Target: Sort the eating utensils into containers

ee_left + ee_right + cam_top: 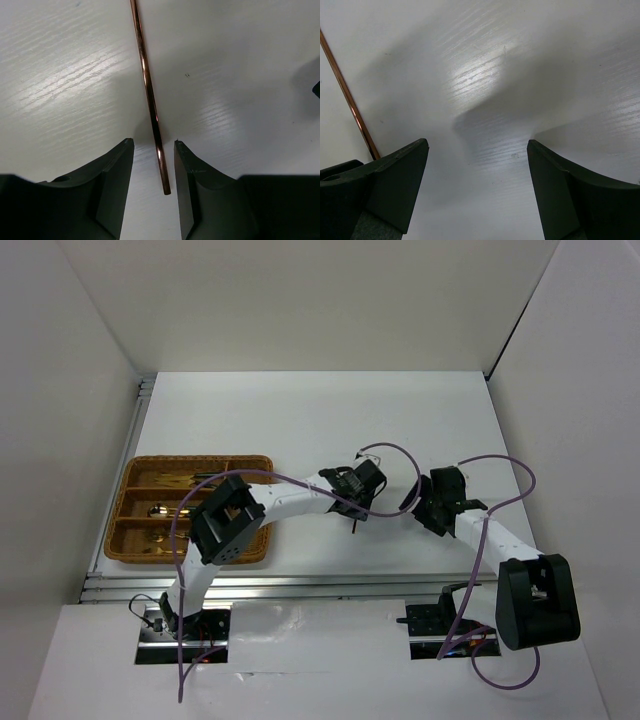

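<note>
The thin brown stick (150, 95) lies flat on the white table (300, 410) near its middle, well to the right of the wicker tray (115, 530), which already holds gold-headed utensils (158, 510). In the left wrist view its long axis runs straight away from the fingers, leaning slightly left. One end sits between them and the other runs out of frame. The left gripper (153, 142) straddles that end, jaws apart, with a gap on each side. The right gripper (477, 142) is spread wide over bare table just right of the stick.
</note>
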You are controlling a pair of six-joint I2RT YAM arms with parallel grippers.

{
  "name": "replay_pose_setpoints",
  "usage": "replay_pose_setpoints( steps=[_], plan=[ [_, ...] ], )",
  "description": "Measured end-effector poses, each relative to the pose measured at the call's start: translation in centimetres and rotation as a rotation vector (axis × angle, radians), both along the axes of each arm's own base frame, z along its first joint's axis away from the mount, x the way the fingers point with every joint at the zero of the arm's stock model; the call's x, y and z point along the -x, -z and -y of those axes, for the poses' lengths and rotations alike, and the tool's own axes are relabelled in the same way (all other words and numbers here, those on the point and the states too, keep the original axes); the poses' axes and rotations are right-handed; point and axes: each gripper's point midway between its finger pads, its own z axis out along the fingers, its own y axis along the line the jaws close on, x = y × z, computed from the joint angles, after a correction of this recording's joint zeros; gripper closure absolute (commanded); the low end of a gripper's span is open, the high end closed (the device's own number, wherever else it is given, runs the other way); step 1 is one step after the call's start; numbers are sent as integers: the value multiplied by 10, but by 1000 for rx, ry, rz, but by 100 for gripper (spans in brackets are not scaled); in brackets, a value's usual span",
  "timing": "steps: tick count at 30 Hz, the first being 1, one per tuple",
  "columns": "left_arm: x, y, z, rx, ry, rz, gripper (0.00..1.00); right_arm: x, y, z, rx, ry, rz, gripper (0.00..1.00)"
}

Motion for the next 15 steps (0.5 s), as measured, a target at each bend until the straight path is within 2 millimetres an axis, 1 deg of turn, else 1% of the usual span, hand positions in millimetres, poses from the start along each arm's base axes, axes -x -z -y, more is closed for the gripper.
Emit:
replay_pose_setpoints(
  steps=[2, 7, 12, 15],
  plan=[
    [1, 2, 0, -5, 2, -3, 49, 0, 0, 0, 0, 0, 0, 12],
    [-3, 3, 4, -6, 1, -2, 53, 0, 0, 0, 0, -1, 0, 12],
    [-3, 10, 2, -28, -4, -7, 56, 0, 0, 0, 0, -1, -1, 12],
    [-6, 9, 3, -32, -8, 0, 58, 0, 0, 0, 0, -1, -1, 12]
  ],
)
